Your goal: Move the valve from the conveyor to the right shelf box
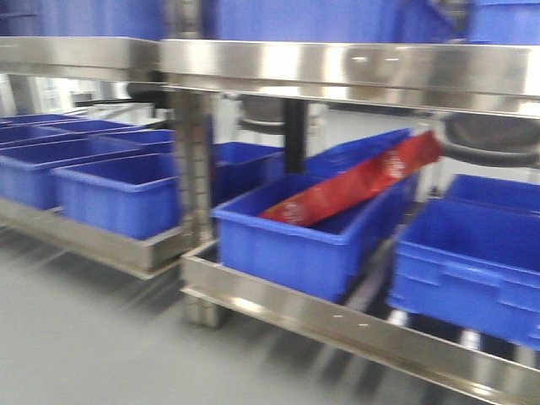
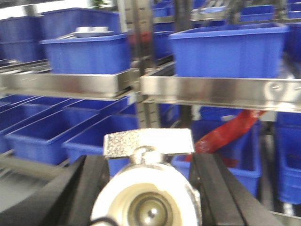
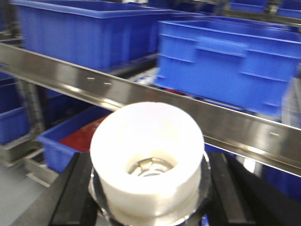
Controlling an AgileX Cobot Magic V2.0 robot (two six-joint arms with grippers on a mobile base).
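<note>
Many blue bins [image 1: 304, 236] on steel shelving [image 1: 337, 72]

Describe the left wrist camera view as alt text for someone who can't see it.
The left pincer grips a valve with a white round end and a flat silver handle, close up between its black fingers. Behind stand steel shelves of blue boxes, one lower box holding a long red packet.

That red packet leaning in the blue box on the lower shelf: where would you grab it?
I'd grip the red packet by its raised end, coming from above: that end pokes out over the rim of the blue box, while the low end sits deep inside.
</note>
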